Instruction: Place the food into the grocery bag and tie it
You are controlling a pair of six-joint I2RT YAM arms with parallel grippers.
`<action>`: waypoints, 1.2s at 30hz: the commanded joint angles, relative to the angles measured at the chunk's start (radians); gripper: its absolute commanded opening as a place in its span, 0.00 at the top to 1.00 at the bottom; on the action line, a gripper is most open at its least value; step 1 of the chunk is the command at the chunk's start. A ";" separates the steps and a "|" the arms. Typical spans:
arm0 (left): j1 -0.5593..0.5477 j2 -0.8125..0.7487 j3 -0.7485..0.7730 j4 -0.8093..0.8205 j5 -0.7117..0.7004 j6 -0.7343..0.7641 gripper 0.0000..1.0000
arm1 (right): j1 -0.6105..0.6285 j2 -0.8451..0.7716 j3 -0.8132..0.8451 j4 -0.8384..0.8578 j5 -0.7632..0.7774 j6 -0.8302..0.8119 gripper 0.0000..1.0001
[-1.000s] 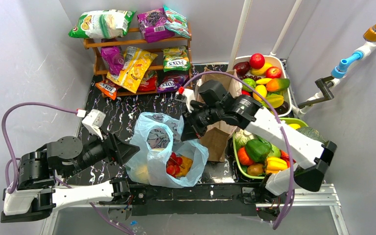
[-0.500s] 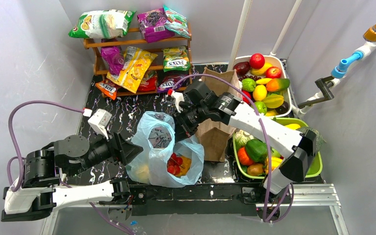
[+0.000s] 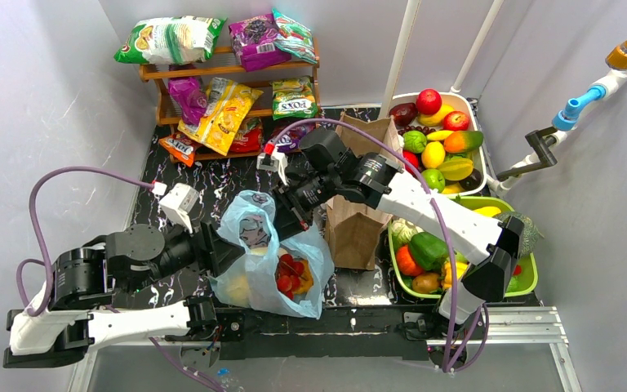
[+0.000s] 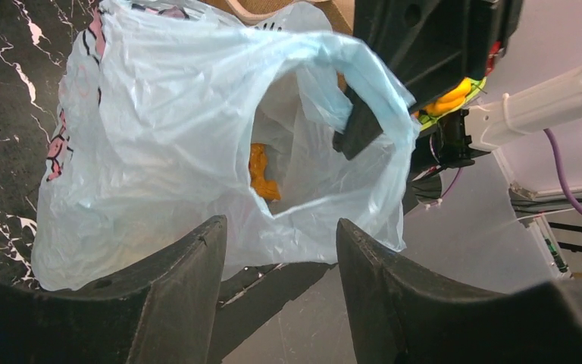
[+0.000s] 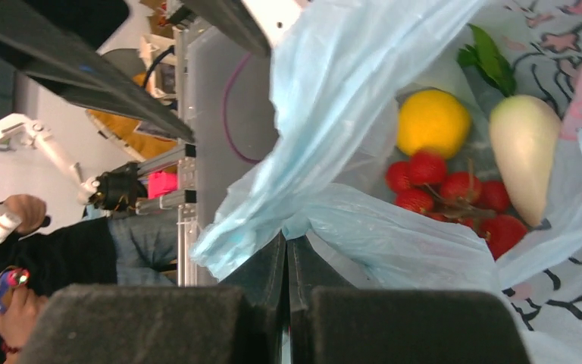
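The light-blue grocery bag (image 3: 261,261) sits at the near middle of the table, its mouth open upward. It holds red strawberries (image 5: 455,193), a yellow-orange fruit (image 5: 432,121) and a white radish-like piece (image 5: 525,155). My right gripper (image 3: 284,222) is shut on the bag's right handle at the mouth; the pinch shows in the right wrist view (image 5: 288,241). My left gripper (image 3: 230,253) is open and empty at the bag's left side. In the left wrist view (image 4: 280,227) the bag (image 4: 167,136) lies just beyond its fingertips, apart from them.
A brown paper bag (image 3: 359,216) stands right of the blue bag. A white basin (image 3: 467,104) and a green tray (image 3: 527,276) of fruit and vegetables sit at the right. A wooden snack shelf (image 3: 220,77) stands at the back.
My right gripper has pulled the bag handle leftward and nearer, narrowing the bag's mouth. My left arm has barely moved, staying near the bag's left side.
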 commanded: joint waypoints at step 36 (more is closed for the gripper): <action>-0.003 -0.220 -0.442 0.664 0.098 0.788 0.45 | 0.042 -0.010 0.007 0.228 -0.181 0.137 0.99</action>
